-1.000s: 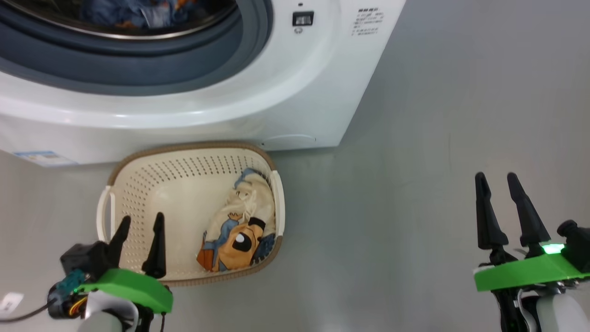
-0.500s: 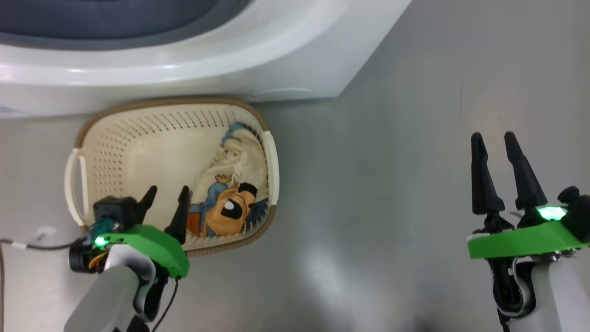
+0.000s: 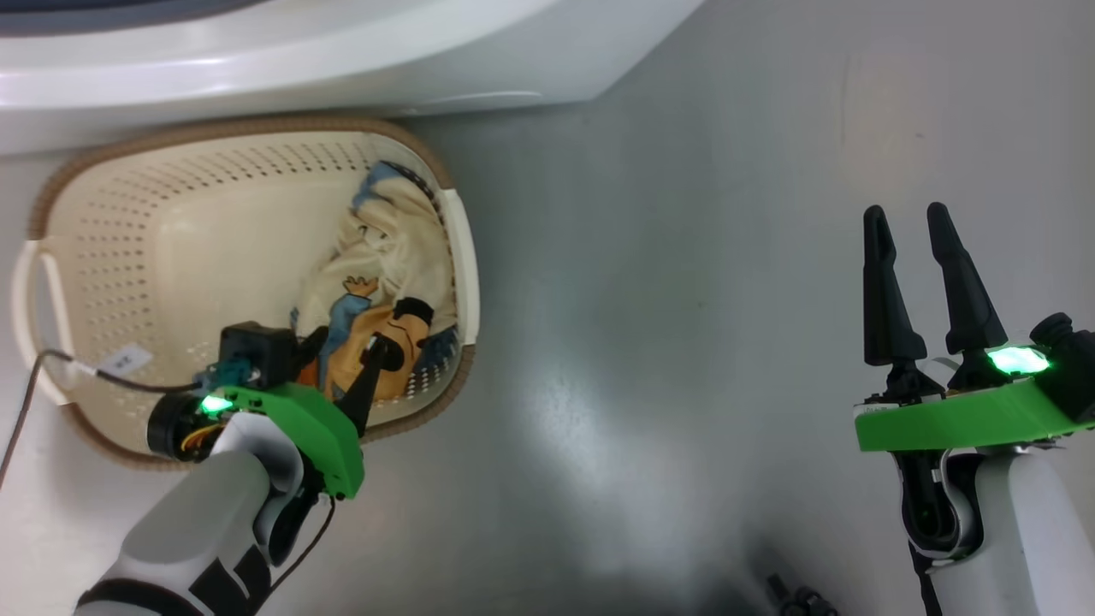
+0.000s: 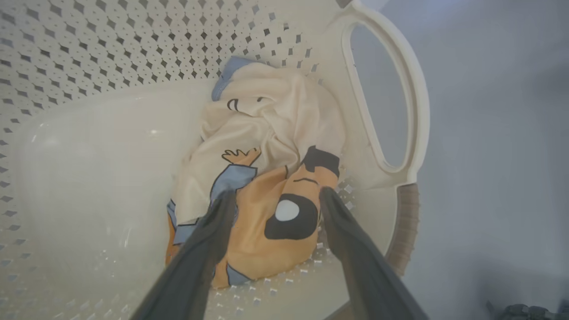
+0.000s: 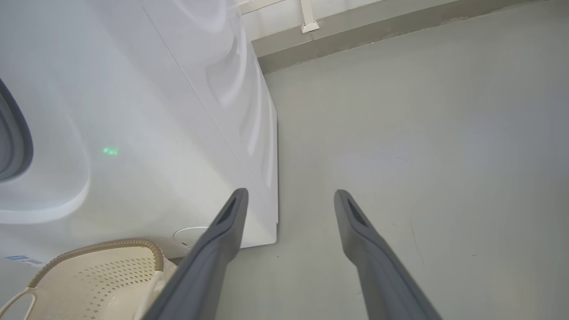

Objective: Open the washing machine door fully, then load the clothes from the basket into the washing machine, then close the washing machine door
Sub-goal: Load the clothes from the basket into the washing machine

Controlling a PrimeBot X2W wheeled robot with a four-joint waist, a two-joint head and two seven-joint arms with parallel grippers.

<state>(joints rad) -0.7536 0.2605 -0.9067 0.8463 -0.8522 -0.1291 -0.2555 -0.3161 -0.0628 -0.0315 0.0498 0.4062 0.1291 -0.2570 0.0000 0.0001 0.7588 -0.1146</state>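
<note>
My wide-open left gripper (image 4: 276, 193) hangs over the cream-orange garment (image 4: 271, 120), stretched lengthwise toward the washing machine (image 3: 342, 51) at the basket's (image 3: 214, 130) right end.

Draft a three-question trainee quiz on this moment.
1. True or false: the left pincer has its fingers spread over the garment in the basket.
2. Pick one: the garment lies A) beside the basket's white handle, B) draped over its rim, C) on the floor.
3. What does the right pincer hold?
Key: 1 true; 2 A; 3 nothing, it is open above the floor.
</note>
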